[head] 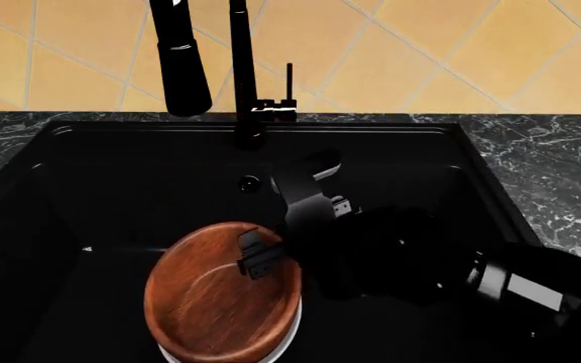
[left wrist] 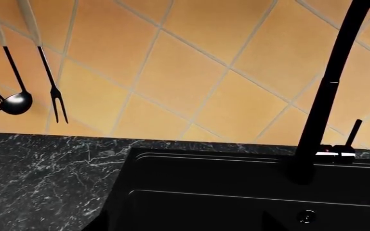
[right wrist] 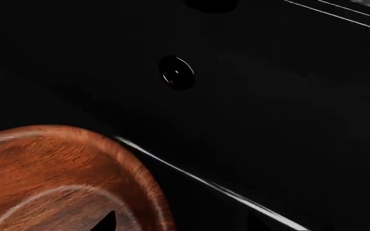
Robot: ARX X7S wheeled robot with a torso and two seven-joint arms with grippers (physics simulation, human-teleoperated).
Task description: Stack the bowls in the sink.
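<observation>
The reddish-brown wooden bowl point(head: 215, 299) sits nested inside the white bowl, of which only a thin rim point(head: 288, 340) shows beneath it, at the front of the black sink point(head: 119, 197). My right gripper point(head: 282, 215) is open and straddles the wooden bowl's far right rim. One finger point(head: 254, 255) hangs over the bowl's inside, the other lies outside it. In the right wrist view the wooden bowl point(right wrist: 56, 178) fills the lower corner, with a fingertip point(right wrist: 108, 222) above its inside. My left gripper point(left wrist: 181, 227) shows only as dark, spread fingertips above the sink's rim point(left wrist: 172, 156), holding nothing.
The tall black faucet point(head: 238, 68) stands at the sink's back edge, its spray head point(head: 184, 72) hanging over the basin. The round drain point(head: 249, 182) is behind the bowls. Dark marbled counter point(head: 553, 166) flanks the sink. A ladle point(left wrist: 16, 102) and fork point(left wrist: 58, 101) hang on the tiled wall.
</observation>
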